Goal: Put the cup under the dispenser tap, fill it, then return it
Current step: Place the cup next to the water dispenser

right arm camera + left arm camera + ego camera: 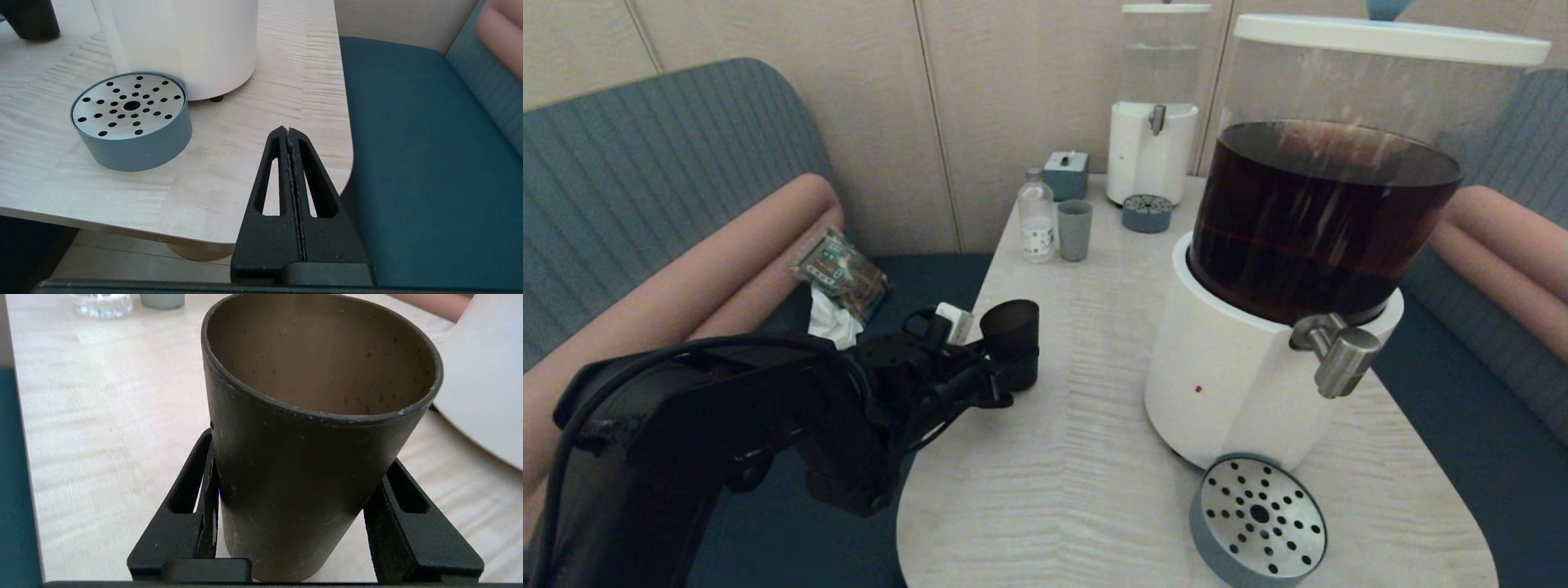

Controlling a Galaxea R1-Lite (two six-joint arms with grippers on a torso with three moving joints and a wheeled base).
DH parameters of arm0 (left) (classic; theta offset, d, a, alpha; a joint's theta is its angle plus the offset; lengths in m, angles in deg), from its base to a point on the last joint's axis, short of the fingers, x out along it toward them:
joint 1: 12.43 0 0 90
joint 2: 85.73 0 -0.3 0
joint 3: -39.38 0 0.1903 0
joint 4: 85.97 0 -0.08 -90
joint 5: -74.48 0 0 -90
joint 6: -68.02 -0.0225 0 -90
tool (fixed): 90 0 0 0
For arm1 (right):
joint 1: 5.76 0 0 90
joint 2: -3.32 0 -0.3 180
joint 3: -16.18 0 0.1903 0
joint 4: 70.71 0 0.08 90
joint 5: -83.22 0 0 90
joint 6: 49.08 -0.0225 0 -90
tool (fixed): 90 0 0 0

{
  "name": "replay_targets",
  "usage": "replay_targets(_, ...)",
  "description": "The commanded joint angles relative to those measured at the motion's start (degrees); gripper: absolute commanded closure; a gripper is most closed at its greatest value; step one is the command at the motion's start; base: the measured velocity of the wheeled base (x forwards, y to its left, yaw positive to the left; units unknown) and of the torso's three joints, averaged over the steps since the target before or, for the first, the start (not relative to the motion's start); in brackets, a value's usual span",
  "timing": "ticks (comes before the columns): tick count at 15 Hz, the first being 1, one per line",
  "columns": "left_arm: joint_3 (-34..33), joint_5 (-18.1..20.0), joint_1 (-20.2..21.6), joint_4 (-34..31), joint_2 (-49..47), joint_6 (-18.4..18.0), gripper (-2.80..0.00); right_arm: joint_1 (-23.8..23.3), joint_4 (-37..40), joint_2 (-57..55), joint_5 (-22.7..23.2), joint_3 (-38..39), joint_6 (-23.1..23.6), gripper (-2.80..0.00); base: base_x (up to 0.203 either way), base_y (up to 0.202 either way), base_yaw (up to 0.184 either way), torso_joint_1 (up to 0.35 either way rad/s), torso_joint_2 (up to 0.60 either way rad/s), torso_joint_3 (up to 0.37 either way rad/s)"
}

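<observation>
**So: black cup clamped at the table's left edge, tap well off to the right**

Starting at the left gripper (pixel 1005 377): closed around the lower half of the cup (pixel 1011 341), one finger (pixel 192 506) pressed on each side of the wall in the left wrist view. Cup upright or close to it, mouth open, a few drops on the inside wall. Whether the base is touching the table (pixel 1078 457) or just off it, can't tell. Sits right over the table's left edge, arm reaching in from the bench side.

Moving outward: dispenser tap (pixel 1339 353) well apart from the cup, over on the right, sticking out of the big dispenser (pixel 1241 384) with the white base and dark brown liquid above. Round drip tray (pixel 1258 518) with a perforated metal top just below and in front of the tap, nothing on it.

Right gripper (pixel 291 139): fingers pressed flat together, holding nothing, hanging off the table's near right corner over the blue seat (pixel 425 163). Same drip tray and white base visible nearby in that wrist view.

Further back on the table: pale grey-green cup (pixel 1074 230) just beside a small clear bottle (pixel 1036 217), then a smaller dispenser (pixel 1153 122) with clear liquid and its own little tray (pixel 1147 214) against the wall. Small grey box (pixel 1067 174) next to it.

Off on the left bench: crumpled snack packet (pixel 841 273) and a white tissue (pixel 833 322).
</observation>
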Motion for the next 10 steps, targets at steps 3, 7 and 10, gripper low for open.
replay_targets(3,0.0,0.1,0.0,0.5,-1.2,0.0,0.00,0.0,0.0,0.1,0.0,0.5,0.0,0.00,0.000,0.000,0.000,0.000,0.00,0.000)
replay_targets(7,0.0,0.1,0.0,0.5,-1.3,0.0,0.00,0.0,0.0,0.1,0.0,0.5,0.1,0.00,0.000,0.000,0.000,0.000,0.00,0.000)
replay_targets(10,-0.2,0.1,0.0,0.5,-1.3,-0.1,-2.80,0.0,0.0,0.1,0.0,0.5,0.1,0.00,0.000,0.000,0.000,0.000,0.00,0.000)
